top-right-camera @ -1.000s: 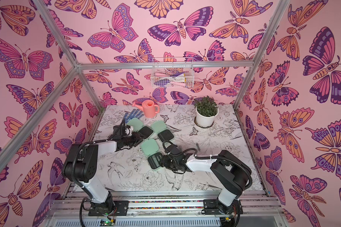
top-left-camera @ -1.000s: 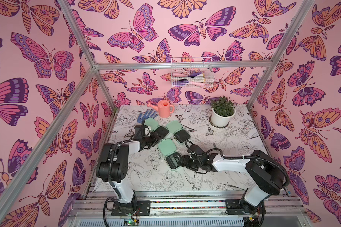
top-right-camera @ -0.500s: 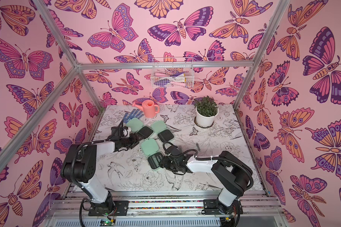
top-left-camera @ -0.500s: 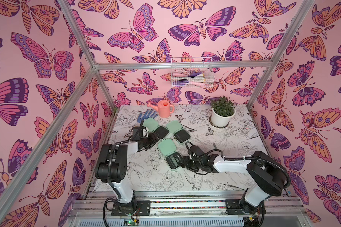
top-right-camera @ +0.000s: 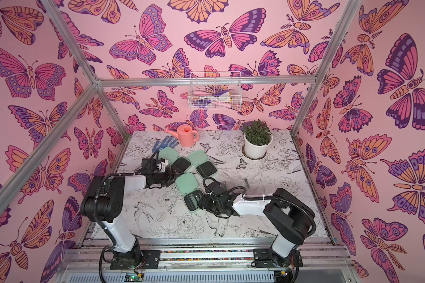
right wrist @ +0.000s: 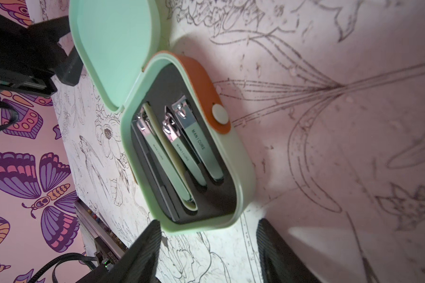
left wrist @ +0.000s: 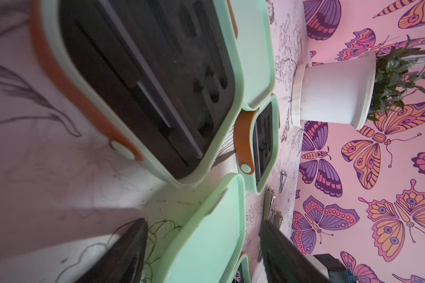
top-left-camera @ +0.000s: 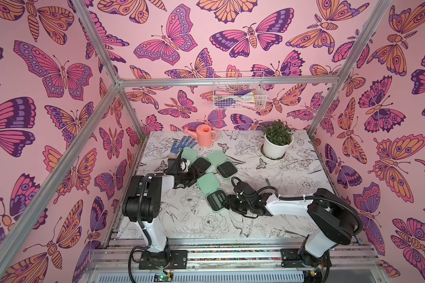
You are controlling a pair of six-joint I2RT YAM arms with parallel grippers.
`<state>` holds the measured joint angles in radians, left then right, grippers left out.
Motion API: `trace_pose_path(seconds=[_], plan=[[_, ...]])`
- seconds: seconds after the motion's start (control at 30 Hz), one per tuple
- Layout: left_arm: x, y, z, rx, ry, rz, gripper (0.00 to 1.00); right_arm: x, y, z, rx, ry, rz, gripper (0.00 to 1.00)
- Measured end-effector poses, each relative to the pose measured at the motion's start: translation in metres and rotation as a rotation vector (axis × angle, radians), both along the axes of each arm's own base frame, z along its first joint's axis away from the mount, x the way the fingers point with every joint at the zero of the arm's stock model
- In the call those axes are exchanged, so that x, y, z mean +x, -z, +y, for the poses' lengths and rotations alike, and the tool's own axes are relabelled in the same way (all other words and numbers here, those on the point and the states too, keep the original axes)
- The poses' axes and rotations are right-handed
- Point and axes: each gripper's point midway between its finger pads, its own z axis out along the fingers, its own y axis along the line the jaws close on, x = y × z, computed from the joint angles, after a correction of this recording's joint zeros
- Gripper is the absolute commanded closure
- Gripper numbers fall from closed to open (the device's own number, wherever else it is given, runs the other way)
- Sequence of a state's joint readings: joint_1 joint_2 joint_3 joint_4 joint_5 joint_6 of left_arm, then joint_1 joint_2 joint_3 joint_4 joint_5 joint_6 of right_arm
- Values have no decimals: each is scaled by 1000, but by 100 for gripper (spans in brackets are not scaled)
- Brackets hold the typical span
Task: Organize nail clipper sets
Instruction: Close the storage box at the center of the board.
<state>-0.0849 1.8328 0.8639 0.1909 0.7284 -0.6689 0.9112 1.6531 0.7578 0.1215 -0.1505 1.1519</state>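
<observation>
Three mint-green cases lie open at mid-table. In both top views the nearest case (top-left-camera: pixel 216 201) holds its tools. In the right wrist view three clippers (right wrist: pixel 182 149) and a file rest in its black tray. My right gripper (top-left-camera: pixel 228 203) is open, its fingers (right wrist: pixel 145 250) just short of that case's rim. My left gripper (top-left-camera: pixel 193 178) is open too. The nearest case's lid (left wrist: pixel 206 240) stands between its fingers (left wrist: pixel 130 250), which are apart from it. The back-left case's tray (left wrist: pixel 145 85) holds only a thin file, beside the third case (top-left-camera: pixel 227 169). Loose tools (left wrist: pixel 270 203) lie further right.
A pink watering can (top-left-camera: pixel 205 135) and a blue dotted glove (top-left-camera: pixel 182 144) sit at the back left. A potted plant (top-left-camera: pixel 277 139) stands at the back right. One small loose tool (top-left-camera: pixel 268 181) lies on the table right of the cases. A wire basket (top-left-camera: pixel 238 96) hangs on the back wall.
My left gripper's jaws have opened wider beside the cases. The right arm and the cases have barely moved.
</observation>
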Motion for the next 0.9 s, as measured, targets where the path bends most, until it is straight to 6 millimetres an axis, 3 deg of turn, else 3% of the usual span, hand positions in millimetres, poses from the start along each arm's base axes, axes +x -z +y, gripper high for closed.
trace_pose_path(seconds=[0.47,0.9], plan=[[-14,-2,-7,-41,20,-28,29,10,0,6,43,61,-17,37],[-36,-50,-7,-58,24,-193,29,21,0,13,80,114,-36,37]])
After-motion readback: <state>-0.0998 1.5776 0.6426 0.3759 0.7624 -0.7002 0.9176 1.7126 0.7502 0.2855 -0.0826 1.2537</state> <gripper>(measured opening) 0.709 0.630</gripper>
